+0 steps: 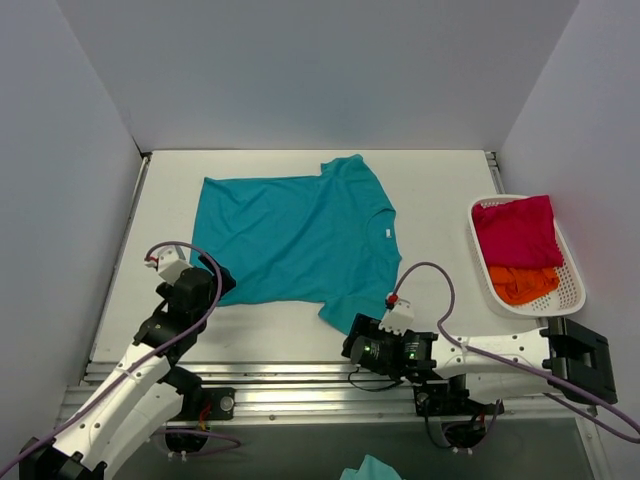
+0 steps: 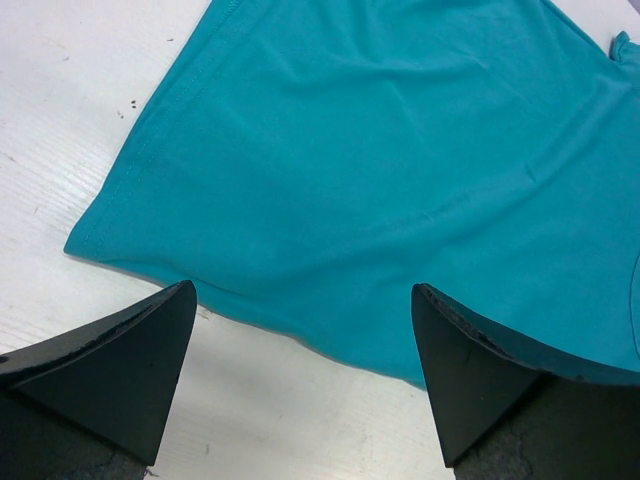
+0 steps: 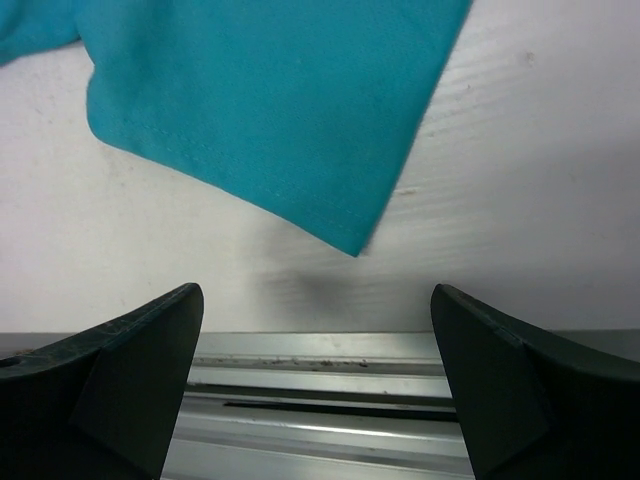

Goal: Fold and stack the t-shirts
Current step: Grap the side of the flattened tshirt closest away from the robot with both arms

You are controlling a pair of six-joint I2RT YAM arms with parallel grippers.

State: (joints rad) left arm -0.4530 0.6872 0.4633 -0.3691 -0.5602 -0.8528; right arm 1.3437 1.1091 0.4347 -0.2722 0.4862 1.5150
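left gripper (image 2: pixel 303 292) spread wide, nothing between the jaws, held well above the near left corner of the teal t-shirt (image 1: pixel 300 240). in the left wrist view one finger is over bare white surface (image 1: pixel 440 185), and the other is over the shirt's near edge. the hem runs just ahead of the tips.

right gripper (image 3: pixel 315 292) is wide too and holding nothing. it hangs over the metal rail (image 3: pixel 320 375) at the surface's near edge, with the pointed corner of the teal sleeve just in front, apart from the fingers.

moving out, the teal t-shirt lies spread flat mid-surface, its small white neck label (image 1: pixel 384 233) toward the right side. far right is the white basket (image 1: pixel 473 235), with the crimson t-shirt (image 1: pixel 515 232) bundled at its far end. the orange t-shirt (image 1: pixel 522 283) is crumpled just nearer, touching it.
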